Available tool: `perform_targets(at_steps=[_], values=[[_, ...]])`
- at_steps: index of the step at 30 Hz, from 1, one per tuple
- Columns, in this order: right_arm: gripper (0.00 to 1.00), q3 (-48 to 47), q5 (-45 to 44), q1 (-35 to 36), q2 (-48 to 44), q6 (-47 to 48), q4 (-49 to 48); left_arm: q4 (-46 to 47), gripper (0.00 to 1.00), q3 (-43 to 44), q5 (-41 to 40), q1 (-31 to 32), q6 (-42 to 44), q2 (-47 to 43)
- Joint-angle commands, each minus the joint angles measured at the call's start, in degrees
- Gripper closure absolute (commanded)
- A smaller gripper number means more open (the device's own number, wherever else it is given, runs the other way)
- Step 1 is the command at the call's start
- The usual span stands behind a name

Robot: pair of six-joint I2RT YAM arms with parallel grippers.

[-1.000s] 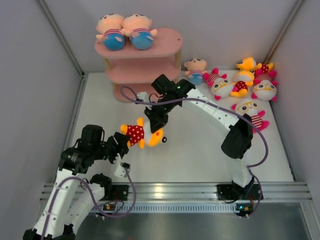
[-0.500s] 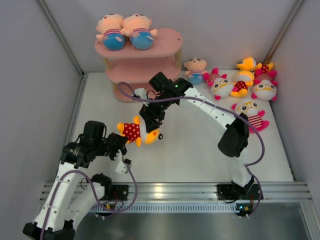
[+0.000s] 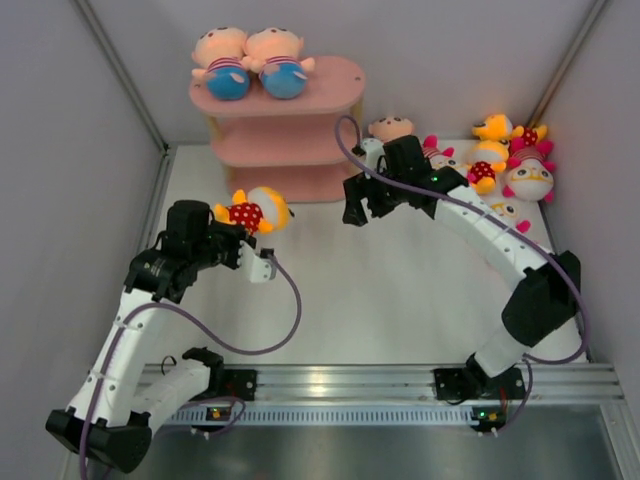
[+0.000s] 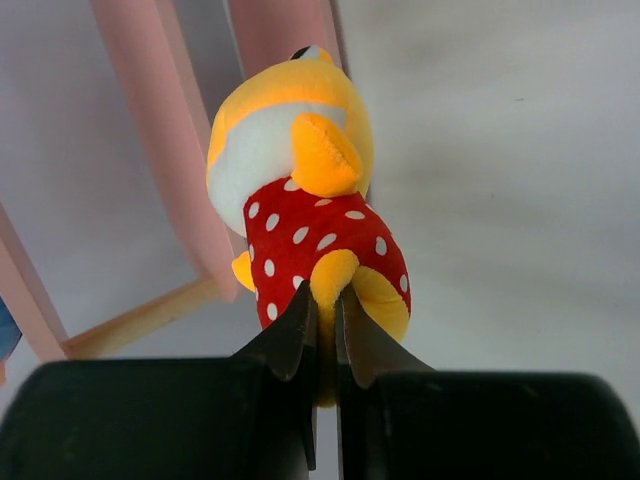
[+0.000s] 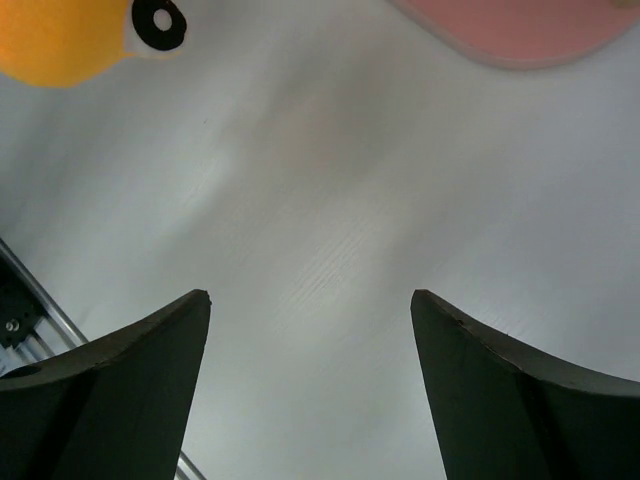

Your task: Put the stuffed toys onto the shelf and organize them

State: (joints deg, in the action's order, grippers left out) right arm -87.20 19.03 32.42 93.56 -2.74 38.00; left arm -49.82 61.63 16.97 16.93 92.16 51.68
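A yellow-orange stuffed toy [image 3: 252, 212] with a red white-dotted body hangs in the air in front of the pink shelf [image 3: 330, 80], near its lower tiers. My left gripper [image 3: 228, 232] is shut on one of its yellow legs; in the left wrist view the jaws [image 4: 322, 295] pinch that leg, with the toy [image 4: 300, 190] head-away and the shelf boards [image 4: 150, 120] behind it. Two peach-headed dolls [image 3: 225, 65] [image 3: 281, 62] lie on the top board. My right gripper [image 3: 352, 207] is open and holds nothing above the table, right of the shelf's base [image 5: 520, 25].
Several more stuffed toys lie at the back right: a peach-headed doll [image 3: 390, 127], yellow ones [image 3: 488, 150] and white-faced pink ones [image 3: 530, 180], partly hidden by the right arm. Grey walls close in both sides. A metal rail [image 3: 340, 380] runs along the near edge.
The right gripper let go of the yellow toy, opened and drew back to the right. The left gripper closed on the toy's leg and carried it up toward the shelf.
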Motion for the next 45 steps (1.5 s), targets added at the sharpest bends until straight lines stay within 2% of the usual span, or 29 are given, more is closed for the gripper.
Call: perform_targets(at_steps=[1,4,6,8,11,14,20,25,34,35,45], values=[[0.18,2.46,-5.84,0.62,-6.89,-1.74,-6.18,5.61,1.00,4.11,-2.56,0.03,-8.92,1.23],[0.18,5.01,-7.42,0.53,-9.88,-1.39,-6.01,6.75,1.00,5.96,-0.45,0.03,-11.03,0.97],[0.18,6.94,-8.65,0.45,-11.72,-1.39,-6.01,8.24,1.00,8.23,-1.23,0.12,-15.33,1.75],[0.17,8.18,-9.88,0.36,-13.22,-1.21,-6.27,12.54,1.00,9.12,-4.74,0.12,-19.19,2.54],[0.17,9.68,-10.85,0.10,-14.19,-1.04,-6.36,19.30,1.00,7.90,-8.53,0.12,-20.70,3.34],[0.17,10.47,-11.64,-0.08,-15.15,-0.95,-6.62,22.12,1.00,8.59,-11.07,0.56,-21.23,5.62],[0.17,13.63,-12.96,-0.96,-18.06,-0.60,-7.76,29.07,1.00,11.14,-16.26,0.74,-23.86,14.66],[0.17,16.27,-13.05,-2.01,-20.52,-0.42,-8.11,41.81,1.00,11.94,-24.17,1.09,-26.15,22.49],[0.16,18.82,-13.23,-3.07,-22.63,-0.42,-8.38,49.21,1.00,12.99,-27.68,1.09,-30.10,32.33],[0.16,18.99,-13.31,-3.16,-23.07,-0.42,-8.47,52.17,1.00,14.04,-28.48,1.00,-30.63,33.21],[0.15,20.84,-13.49,-4.12,-24.91,-0.68,-8.20,52.72,1.00,17.74,-29.45,0.47,-35.91,41.39]])
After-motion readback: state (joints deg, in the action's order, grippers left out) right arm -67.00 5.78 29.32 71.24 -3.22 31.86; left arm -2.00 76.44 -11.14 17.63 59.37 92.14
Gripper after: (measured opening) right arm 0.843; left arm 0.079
